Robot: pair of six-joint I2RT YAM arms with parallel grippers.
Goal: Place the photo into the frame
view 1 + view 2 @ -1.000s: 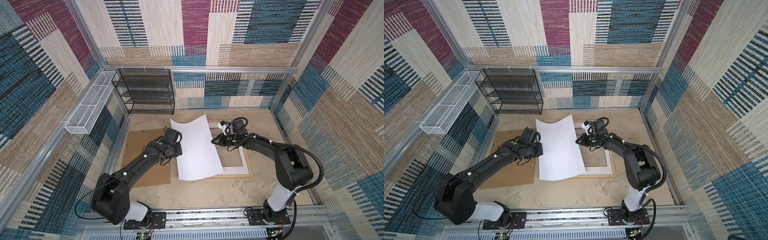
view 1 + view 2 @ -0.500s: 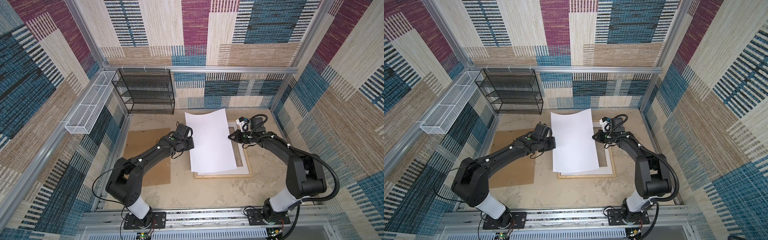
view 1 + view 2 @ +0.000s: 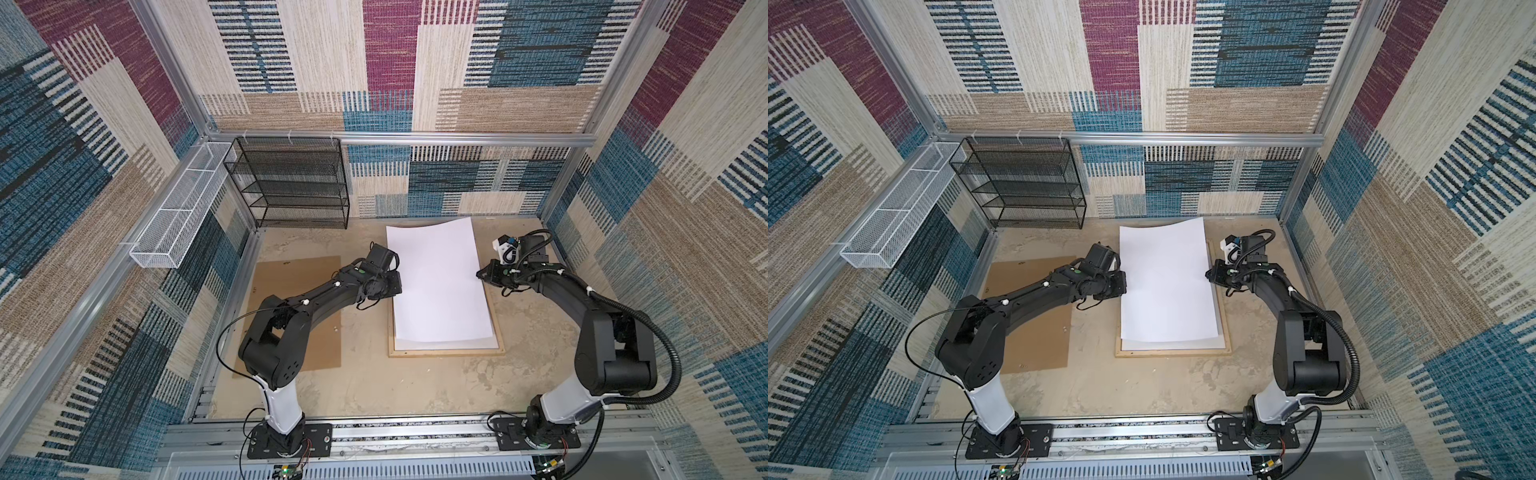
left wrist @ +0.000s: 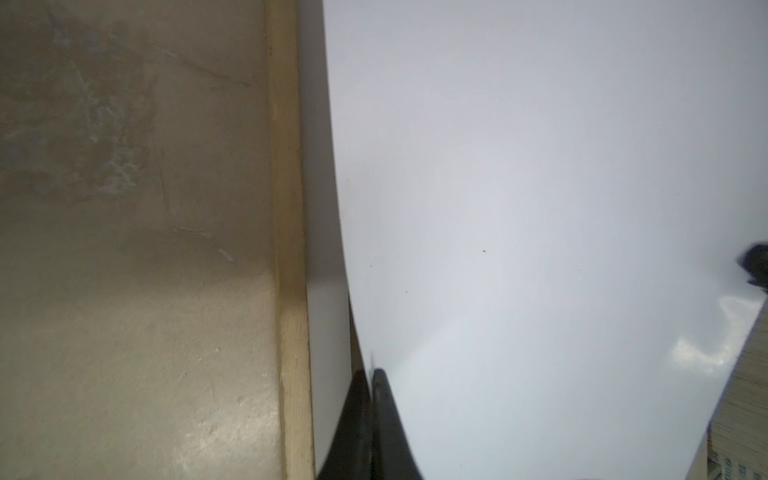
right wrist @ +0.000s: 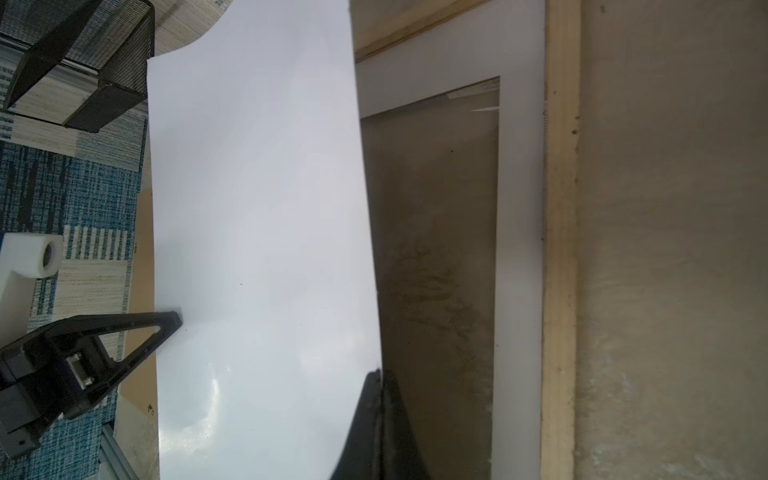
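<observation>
Paper is held between both arms. The photo [image 3: 440,286], white back upward, is pinched at its left long edge by the left end effector [image 3: 395,283] and at its right long edge by the right end effector [image 3: 481,275]. Each is closed flat on the sheet: in the wrist views the black fingers are pressed together with only the paper between them. The grips are set opposite each other near mid-length, seemingly so that the limp sheet is kept spread and can be steered squarely.

In both top views the photo is seen right of centre, held over the frame [image 3: 446,354], whose pale wood bar shows below the sheet's lower edge. The upper end of the sheet curls up and reaches past the frame's far bar, toward the back wall. In the right wrist view the white mat [image 5: 519,249] is seen lying inside the wood bars, with the clear pane [image 5: 432,249] showing through its opening.

The brown backing sheet [image 3: 291,332] is left on the counter [image 3: 374,386] at the left, apart from the frame — presumably kept aside until the print is seated. The photo is judged to be over the frame but not yet laid in. It appears to sit too far up the picture, so it would need to be drawn down before release.
</observation>
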